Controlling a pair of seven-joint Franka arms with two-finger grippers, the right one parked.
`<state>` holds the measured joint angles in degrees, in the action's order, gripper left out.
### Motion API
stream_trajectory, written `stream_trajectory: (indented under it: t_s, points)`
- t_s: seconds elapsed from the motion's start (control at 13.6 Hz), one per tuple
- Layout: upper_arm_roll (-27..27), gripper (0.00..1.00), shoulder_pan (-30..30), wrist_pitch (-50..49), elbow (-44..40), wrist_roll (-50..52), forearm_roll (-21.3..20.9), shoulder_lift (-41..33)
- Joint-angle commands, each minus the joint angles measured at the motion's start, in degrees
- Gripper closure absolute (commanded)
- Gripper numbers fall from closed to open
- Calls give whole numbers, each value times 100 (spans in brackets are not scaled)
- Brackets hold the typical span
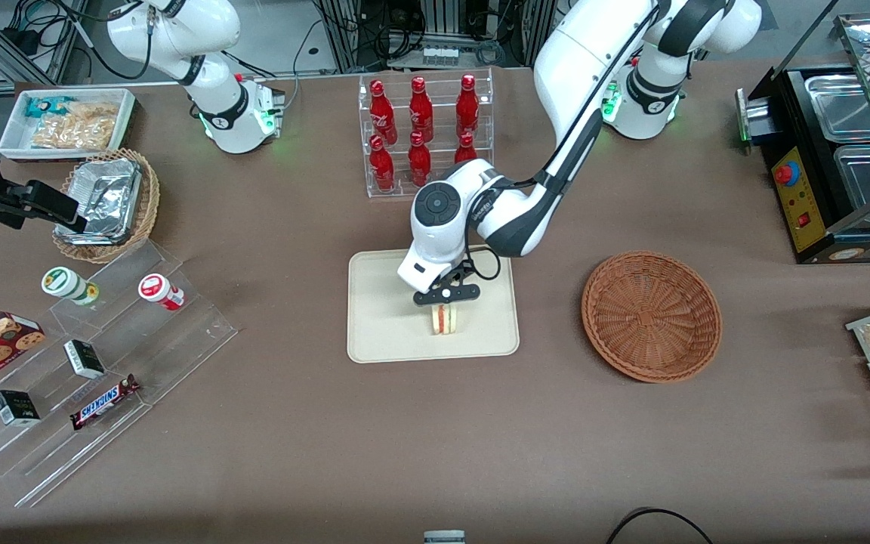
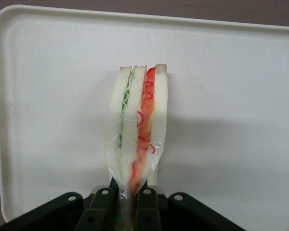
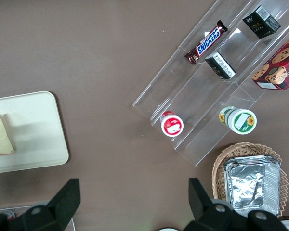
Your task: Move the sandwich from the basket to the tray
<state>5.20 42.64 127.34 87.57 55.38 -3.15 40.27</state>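
Your working arm's gripper (image 1: 446,304) is low over the cream tray (image 1: 382,332), which lies on the brown desk near its middle. The fingers (image 2: 145,198) are nearly closed, pinching the narrow edge of the wrapped sandwich (image 2: 137,127). The sandwich stands on edge, its cut side showing white bread with green and red filling, and it is over the part of the tray nearer the front camera. From the front view it seems to touch the tray or sit just above it; you cannot tell which.

The reddish-brown basket (image 1: 652,315) sits well apart from the tray, toward the working arm's end of the desk, with nothing in it. So the carry looks done and only the release remains.

Risks from here: the hold is on a thin edge and on clear wrap, so if you open while the sandwich is above the tray, it may drop and tip flat. The wrap may also cling to a finger and drag the sandwich as you lift. Pressing lower could squash the soft bread against the tray.
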Motion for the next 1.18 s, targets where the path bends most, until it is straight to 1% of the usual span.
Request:
stream_trajectory:
  t_s: [0.0,0.15,0.22,0.29,0.37,0.44,0.51,0.66,0.81,0.88,0.96,1.1]
  points:
    - [-37,89,95,-96,-38,184,-98,-10]
    - [-28,88,182,-96,-12,184,-107,7]
    - [-28,85,209,-96,-12,184,-90,16]
    - [-28,76,209,-96,-12,184,-90,25]
    - [-28,58,218,-87,-12,184,-72,34]
    - [-28,27,209,-96,-12,184,-72,16]
    - [-37,0,201,-96,-12,175,-115,-18]
    - [-54,0,166,-104,-29,175,-116,-176]
    - [-72,0,148,-165,-3,193,-81,-483]
    - [-98,0,130,-357,-3,201,-63,-702]
    - [-203,0,-9,-716,-12,201,-37,-948]
    - [-212,0,-316,-1289,-3,149,-28,-1467]
